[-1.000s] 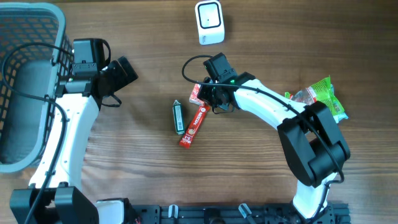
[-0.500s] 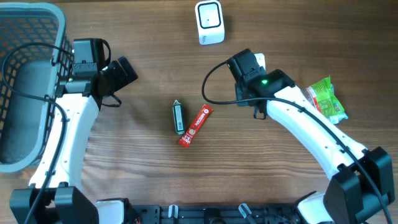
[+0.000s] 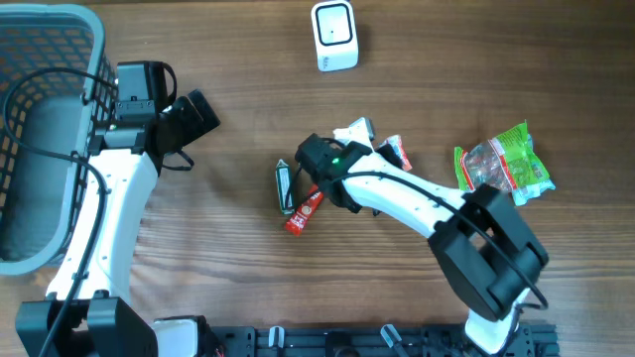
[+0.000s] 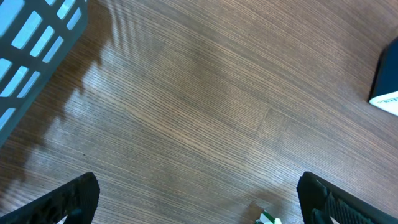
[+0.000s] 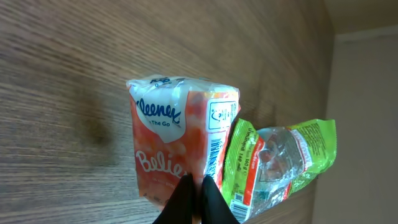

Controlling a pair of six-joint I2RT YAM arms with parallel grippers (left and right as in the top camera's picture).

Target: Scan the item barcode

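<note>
My right gripper [image 5: 199, 186] is shut on the lower edge of an orange and white Kleenex tissue pack [image 5: 180, 137], whose barcode strip runs down its right side. Seen from overhead, the tissue pack [image 3: 375, 141] sits right of the table's middle, at the end of my right gripper [image 3: 363, 149]. The white scanner [image 3: 334, 36] stands at the far edge, well apart from the pack. My left gripper [image 4: 199, 200] hangs open over bare wood near the basket, with nothing between its fingers.
A grey basket [image 3: 45, 129] fills the left side. A green stick pack [image 3: 285, 185] and a red bar [image 3: 306, 210] lie near the centre, just left of my right wrist. A green snack bag [image 3: 501, 159] lies at the right, beside the tissue pack.
The right arm swung right, then folded back so its wrist is over the centre. The tissue pack has gone from beside the red bar to further right. The left arm has not moved.
</note>
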